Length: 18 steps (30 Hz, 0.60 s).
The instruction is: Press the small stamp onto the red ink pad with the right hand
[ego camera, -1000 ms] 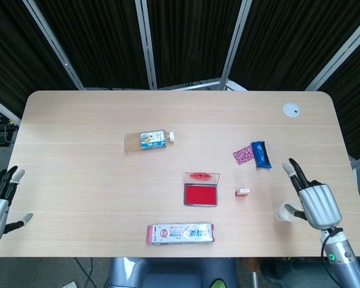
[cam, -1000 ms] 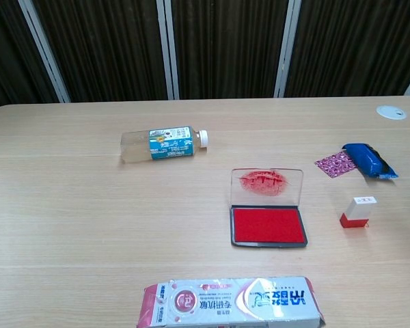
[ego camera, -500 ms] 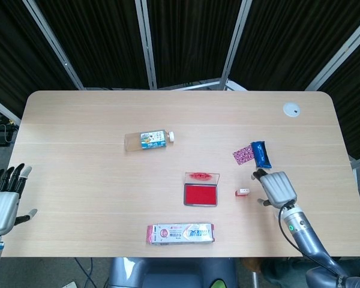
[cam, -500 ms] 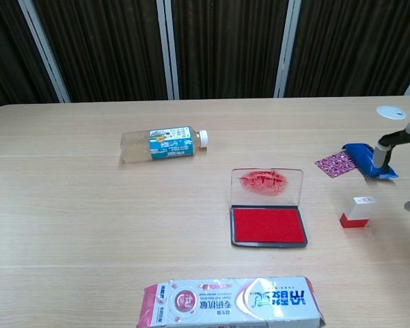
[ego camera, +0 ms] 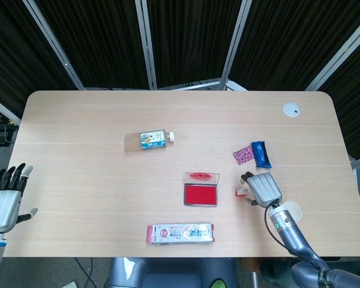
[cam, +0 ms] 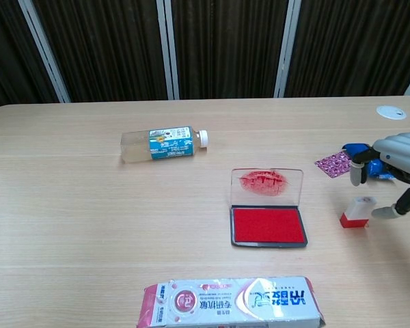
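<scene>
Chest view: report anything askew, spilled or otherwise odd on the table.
The plastic bottle lies on its side instead of standing. The ink pad's upright clear lid is smeared with red ink. The small stamp stands upright. Nothing looks spilled.

right hand [cam: 396,167] cut off by edge

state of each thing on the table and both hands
stamp: upright, right of the pad, not yet held
ink pad: open, lid standing up at the back
bottle: lying on its side, cap on
long packet: lying flat at the near edge
blue packet: lying flat beside a pink one
right hand: over the stamp, fingers apart, holds nothing
left hand: open, off the table's left edge
</scene>
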Motion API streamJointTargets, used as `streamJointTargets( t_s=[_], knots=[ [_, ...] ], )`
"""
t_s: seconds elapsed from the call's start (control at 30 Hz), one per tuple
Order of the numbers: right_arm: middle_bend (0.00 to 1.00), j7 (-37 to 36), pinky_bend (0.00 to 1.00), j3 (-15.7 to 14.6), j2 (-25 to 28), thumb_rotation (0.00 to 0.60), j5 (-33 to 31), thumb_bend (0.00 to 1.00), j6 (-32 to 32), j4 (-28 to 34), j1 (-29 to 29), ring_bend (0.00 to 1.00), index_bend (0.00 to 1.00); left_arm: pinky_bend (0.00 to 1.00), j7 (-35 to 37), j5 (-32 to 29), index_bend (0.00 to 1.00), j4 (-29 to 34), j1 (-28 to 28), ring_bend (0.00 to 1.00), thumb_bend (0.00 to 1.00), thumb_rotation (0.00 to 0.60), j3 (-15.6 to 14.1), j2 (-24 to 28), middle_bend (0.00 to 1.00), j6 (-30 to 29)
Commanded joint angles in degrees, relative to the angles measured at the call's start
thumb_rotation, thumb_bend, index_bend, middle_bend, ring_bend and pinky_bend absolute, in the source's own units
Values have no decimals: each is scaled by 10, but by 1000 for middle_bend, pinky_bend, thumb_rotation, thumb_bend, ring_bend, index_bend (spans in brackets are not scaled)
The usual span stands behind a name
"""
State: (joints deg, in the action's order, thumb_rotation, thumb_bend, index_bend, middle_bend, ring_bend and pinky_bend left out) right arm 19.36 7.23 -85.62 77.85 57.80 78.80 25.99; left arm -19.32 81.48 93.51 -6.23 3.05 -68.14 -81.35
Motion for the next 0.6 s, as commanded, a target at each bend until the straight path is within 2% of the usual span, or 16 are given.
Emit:
streamJointTargets(
  t_s=[0.03, 0.27, 0.6],
  knots=[
    [401, -9, 1000, -2, -15, 600, -2, 182, -4, -20, 6, 845, 419, 0, -1, 0, 0, 0, 0, 0, 0, 600, 0, 0, 0, -1],
    [403, -19, 1000, -8, -31, 600, 3, 248, -5, -45, 12, 845, 421, 0, -1, -2, 0, -1, -2, 0, 0, 600, -1, -1, 0, 1],
    [422, -28, 1000, -16, -36, 600, 2, 272, -10, -54, 20, 845, 440, 0, -2, -4, 0, -2, -3, 0, 0, 600, -2, -2, 0, -1]
  ],
)
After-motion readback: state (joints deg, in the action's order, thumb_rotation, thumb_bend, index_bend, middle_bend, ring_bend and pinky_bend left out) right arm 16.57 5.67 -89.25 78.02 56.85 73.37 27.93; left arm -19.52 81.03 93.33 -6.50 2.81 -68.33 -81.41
